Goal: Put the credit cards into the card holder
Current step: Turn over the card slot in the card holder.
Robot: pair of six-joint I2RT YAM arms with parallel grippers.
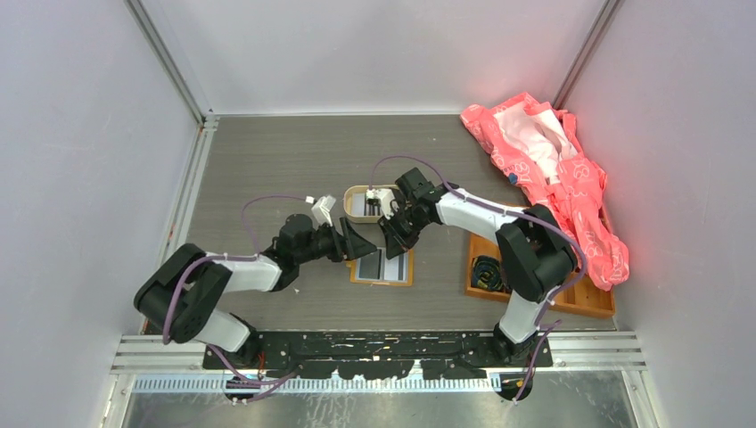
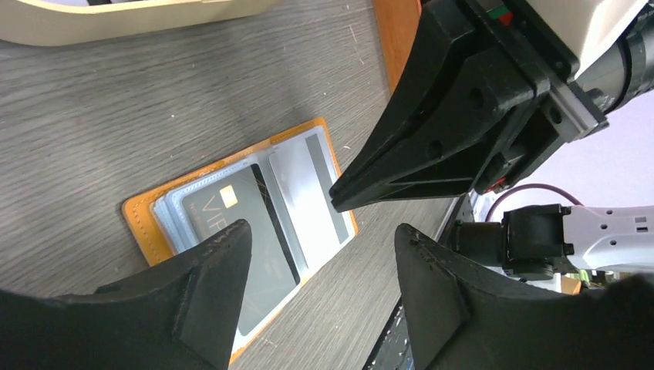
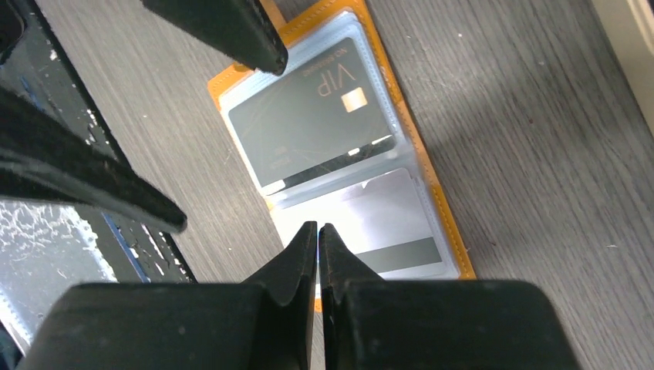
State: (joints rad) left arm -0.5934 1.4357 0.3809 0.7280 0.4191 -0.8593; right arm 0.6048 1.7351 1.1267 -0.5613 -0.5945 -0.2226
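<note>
Writing: dark card (image 3: 308,127) reads "VIP" in gold beside a gold chip. A line of small print along its edge is too fine to read. Silver card (image 3: 382,220) carries a dark stripe, no legible text.

Holder (image 2: 137,223): one, lying open and flat on the table (image 1: 267,178), about midway between left and right edges, nearer the front edge than the back. Orange rim, clear sleeves inside. Both cards sit in the sleeves, dark one on one leaf, silver on the other.

Left arm: reaches in from the front-left, forearm low and roughly level, wrist turned toward the centre. Left gripper (image 1: 359,241) is spread wide, grasping nothing; one finger hangs over the dark card's leaf, the other past the holder's edge over bare table.

Right arm: comes from the front-right, elbow high, forearm angled down and leftward. Right gripper (image 3: 318,230) is pinched closed, fingers pressed together with nothing between them. Tips point down at the silver card's side of the holder; contact cannot be told.

The two grippers are near each other above the holder, tips apart.

Count: two arms, two cards, one holder. One oval beige tin (image 2: 116,23) just behind the holder. One orange tray (image 1: 584,305) by the right edge, a dark coil (image 1: 487,272) in it. One pink cloth (image 1: 553,169) heaped at the back-right corner.
</note>
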